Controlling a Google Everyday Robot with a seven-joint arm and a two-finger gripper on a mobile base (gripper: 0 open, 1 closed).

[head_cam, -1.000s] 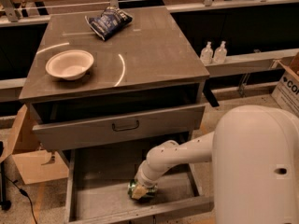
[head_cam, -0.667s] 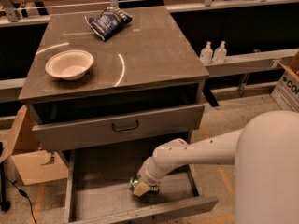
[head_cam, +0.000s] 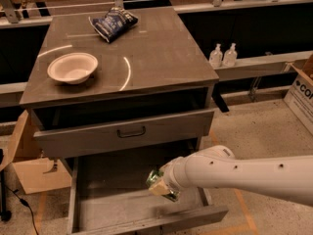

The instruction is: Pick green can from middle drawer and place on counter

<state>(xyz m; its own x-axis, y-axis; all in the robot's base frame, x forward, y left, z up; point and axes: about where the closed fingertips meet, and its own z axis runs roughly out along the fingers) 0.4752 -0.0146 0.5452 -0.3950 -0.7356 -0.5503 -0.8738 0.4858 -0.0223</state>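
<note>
My gripper (head_cam: 162,186) is at the end of the white arm that reaches in from the right. It is shut on the green can (head_cam: 155,179) and holds it tilted a little above the floor of the pulled-out middle drawer (head_cam: 110,202). The greenish can shows on both sides of the gripper's finger, and a shadow lies on the drawer floor under it. The dark grey counter (head_cam: 156,58) is above, at the top of the cabinet.
A white bowl (head_cam: 72,67) sits on the counter's left and a dark blue snack bag (head_cam: 113,22) at its back. A grey drawer front with a dark handle (head_cam: 131,131) juts out above the open drawer. Two clear bottles (head_cam: 222,56) and cardboard boxes (head_cam: 301,89) stand beside the cabinet.
The gripper has risen from the drawer floor with the green can in it and shifted slightly right. The arm now stretches in longer from the right.
</note>
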